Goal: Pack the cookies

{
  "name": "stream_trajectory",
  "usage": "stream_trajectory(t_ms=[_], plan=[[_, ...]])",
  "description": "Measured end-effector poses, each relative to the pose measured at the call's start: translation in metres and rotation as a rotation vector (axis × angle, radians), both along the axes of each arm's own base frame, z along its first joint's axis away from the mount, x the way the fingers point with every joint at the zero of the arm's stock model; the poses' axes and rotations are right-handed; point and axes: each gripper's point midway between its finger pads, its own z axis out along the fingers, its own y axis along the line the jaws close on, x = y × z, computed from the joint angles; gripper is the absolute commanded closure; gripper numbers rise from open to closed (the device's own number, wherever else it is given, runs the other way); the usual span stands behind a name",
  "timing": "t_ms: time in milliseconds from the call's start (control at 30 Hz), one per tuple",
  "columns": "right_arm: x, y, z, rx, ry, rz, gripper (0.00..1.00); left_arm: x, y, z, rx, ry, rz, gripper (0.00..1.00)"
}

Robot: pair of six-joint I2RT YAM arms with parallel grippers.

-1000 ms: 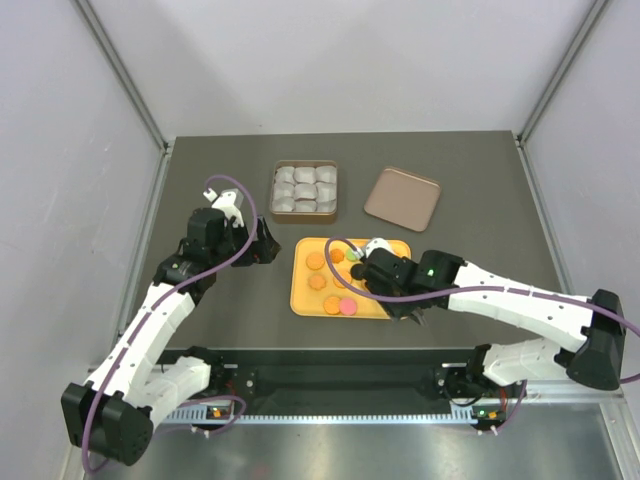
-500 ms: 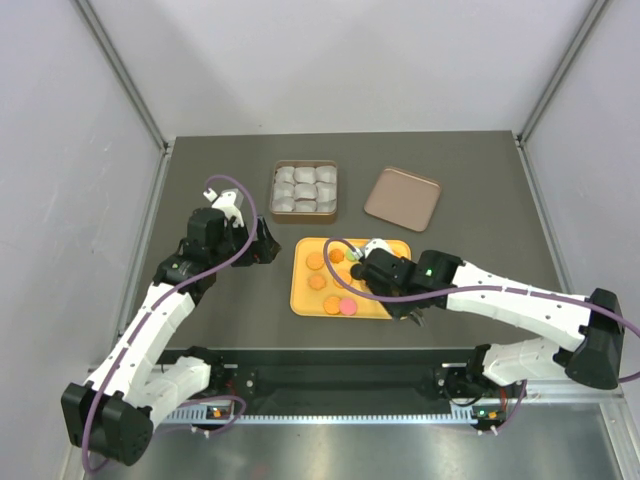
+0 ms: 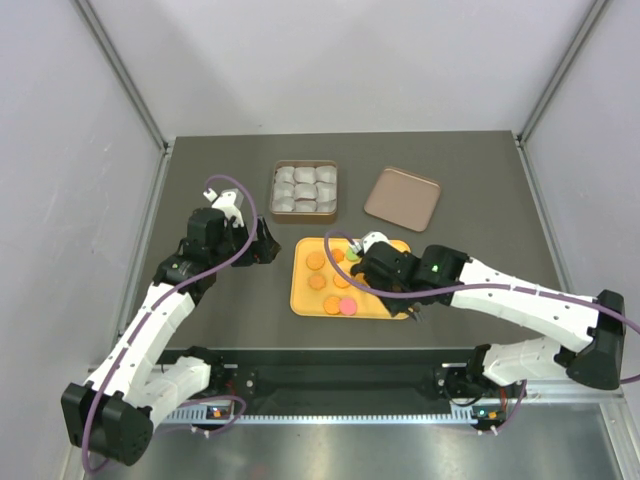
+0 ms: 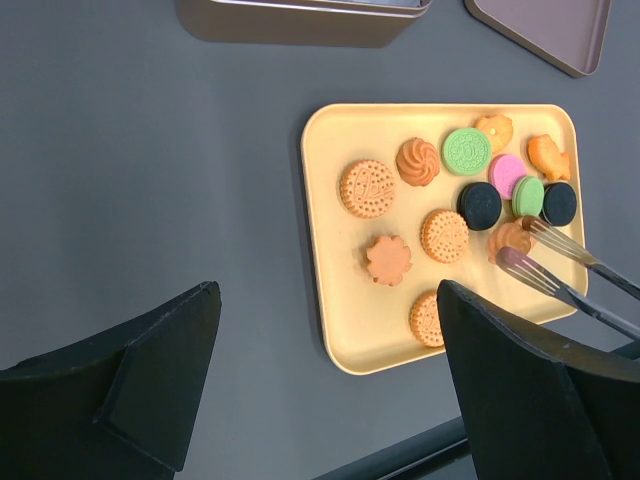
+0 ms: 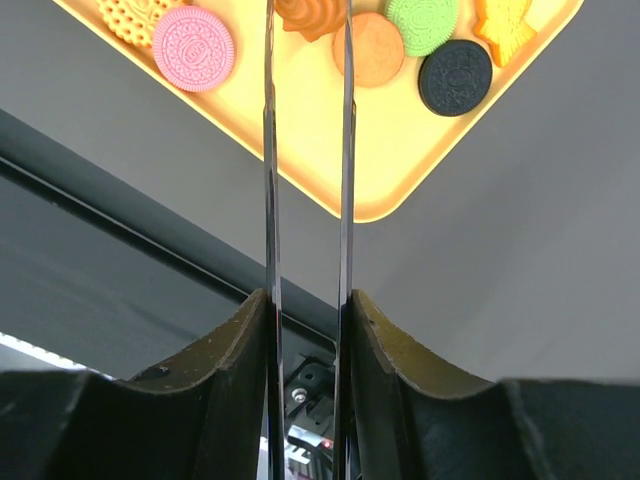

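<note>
Slim metal tongs [image 4: 518, 264] newly astride swirled cookie [image 4: 512, 238]

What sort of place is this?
Probably a lab robot cell: bare white panels enclose a dark table, the left arm and right arm are mounted at its edge, and tongs reach over an orange tray.

The tray [image 3: 298, 305] lies in the middle of the table [image 3: 480, 180], toward the near edge, with the cookies [image 4: 368, 188] spread on it. Behind it, toward the far edge, stands the box [image 3: 304, 219] with paper cups [image 3: 305, 190] in it. The lid [image 3: 402, 198] lies right of the box, apart.
</note>
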Motion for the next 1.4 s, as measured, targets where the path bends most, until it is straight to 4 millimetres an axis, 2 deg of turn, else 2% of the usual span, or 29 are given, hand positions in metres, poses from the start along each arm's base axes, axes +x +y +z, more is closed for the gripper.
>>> stream_trajectory(t_ms=[300, 433, 533, 633, 800, 1000, 1067, 1167, 1233, 1300, 1400], plan=[[-0.003, 0.003, 0.008, 0.036, 0.01, 0.01, 0.67, 0.0, 0.0, 0.0, 0.0, 0.0, 0.0, 0.06], [0.006, 0.014, 0.025, 0.087, -0.009, 0.009, 0.67, 0.0, 0.0, 0.0, 0.0, 0.0, 0.0, 0.06], [0.022, 0.025, 0.043, 0.138, -0.03, -0.006, 0.67, 0.0, 0.0, 0.0, -0.001, 0.0, -0.001, 0.06], [0.046, 0.036, 0.058, 0.188, -0.051, -0.03, 0.67, 0.0, 0.0, 0.0, -0.002, 0.001, -0.002, 0.06], [0.106, 0.061, 0.079, 0.271, -0.099, -0.087, 0.67, 0.0, 0.0, 0.0, -0.002, 0.001, -0.002, 0.06], [0.177, 0.104, 0.099, 0.361, -0.158, -0.111, 0.66, 0.0, 0.0, 0.0, -0.001, 0.001, -0.001, 0.06], [0.204, 0.125, 0.104, 0.399, -0.185, -0.112, 0.66, 0.0, 0.0, 0.0, 0.001, 0.0, 0.002, 0.06], [0.235, 0.145, 0.097, 0.422, -0.207, -0.116, 0.66, 0.001, 0.002, 0.0, 0.006, -0.001, 0.009, 0.06], [0.254, 0.156, 0.084, 0.429, -0.207, -0.124, 0.66, 0.001, 0.004, -0.001, 0.013, -0.003, 0.018, 0.06], [0.271, 0.163, 0.066, 0.431, -0.195, -0.13, 0.67, 0.001, 0.006, -0.001, 0.02, -0.002, 0.027, 0.07], [0.285, 0.163, 0.035, 0.402, -0.163, -0.15, 0.66, 0.001, 0.01, 0.0, 0.032, -0.011, 0.049, 0.06]])
